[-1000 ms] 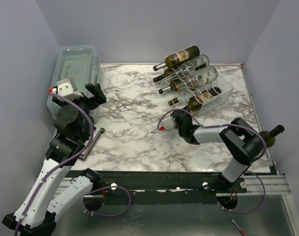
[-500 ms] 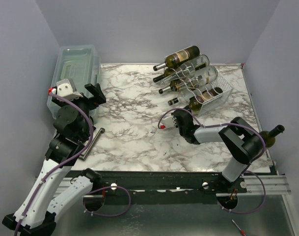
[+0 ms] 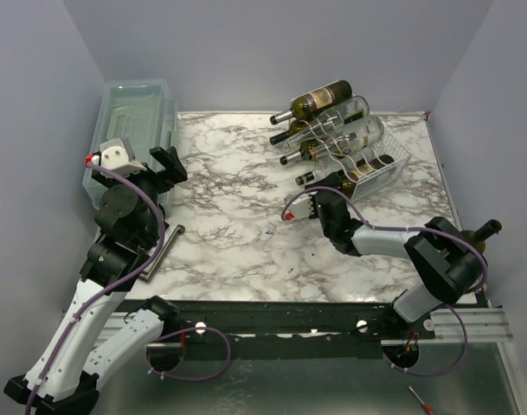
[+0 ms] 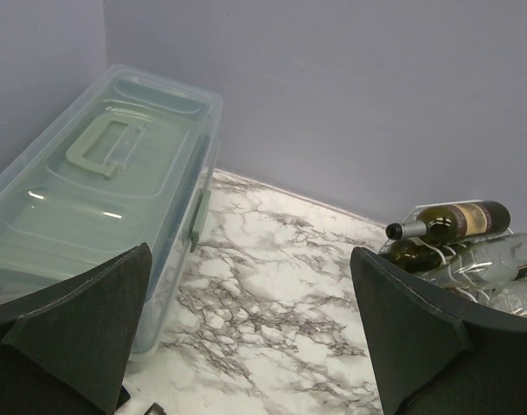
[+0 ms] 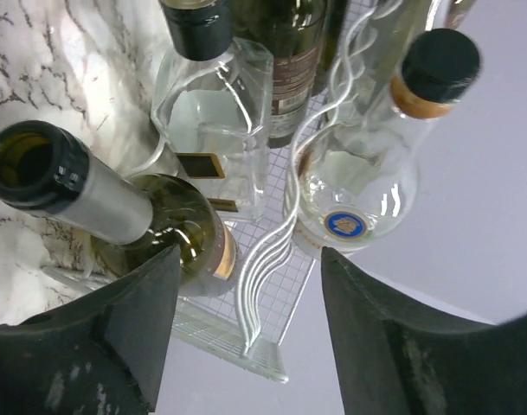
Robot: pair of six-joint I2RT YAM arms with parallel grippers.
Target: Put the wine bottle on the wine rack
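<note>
Marble table [image 3: 228, 216]: R gripper [image 5: 247, 259] apart, empty, by wine bottle [image 5: 172, 216] on wine rack [image 3: 380, 177]; L gripper [image 4: 250, 255] apart.

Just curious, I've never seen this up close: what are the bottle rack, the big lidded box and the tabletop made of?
Wine rack: thin metal wire, apparently coated glossy white, bent in waves. Lidded box: translucent, pale greenish plastic; its inside shows faintly through the lid. Tabletop: white with grey veins like marble, though it may only be a printed surface.
</note>
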